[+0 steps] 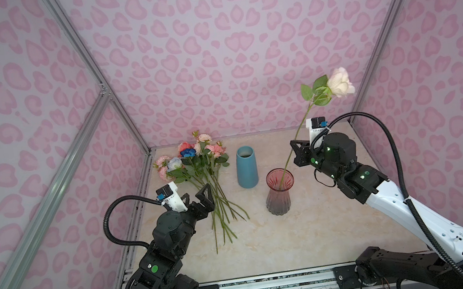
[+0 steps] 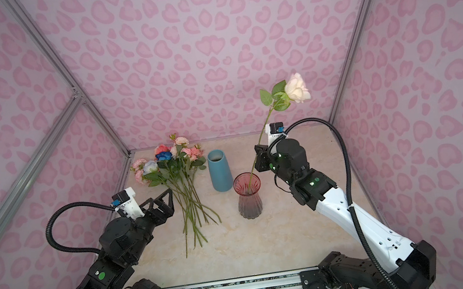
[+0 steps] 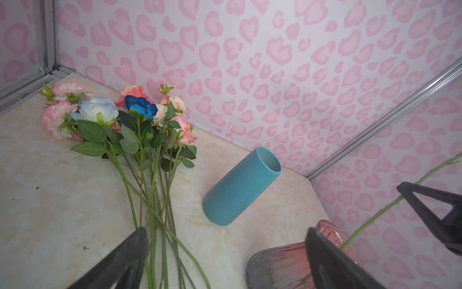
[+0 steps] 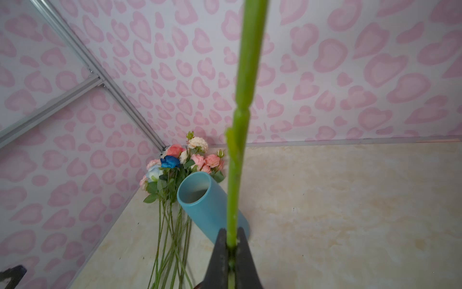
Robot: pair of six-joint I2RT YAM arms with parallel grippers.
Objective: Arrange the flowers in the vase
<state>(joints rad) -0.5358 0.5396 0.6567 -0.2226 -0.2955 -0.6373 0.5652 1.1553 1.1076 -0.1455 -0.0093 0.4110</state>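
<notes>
Right pincer (image 4: pixel 231 247): clamped on the smooth green stem of 1 rose (image 1: pixel 340 83). The bloom is cream, blushed pink, with serrated leaves below it. The stem leans, and its foot is inside the glass vase (image 1: pixel 280 196).

The glass vase is translucent, ribbed and waisted with a flared rim, pink above and smoky grey at the base.

Left pincer (image 1: pixel 197 193): spread wide and empty, above the loose stems.

The remaining flowers (image 1: pixel 197 168) lie flat on the bench (image 1: pixel 296 234) at back left. Their blooms point to the rear wall and the thin stems cross and fan forward. The heads are ruffled pink, coral, cream, pale blue and 1 dark blue.

The blue vase (image 1: pixel 246 167) is matte, smooth and tapered. It stands upright between the flowers and the glass vase.

The bench is cream and marbled.
</notes>
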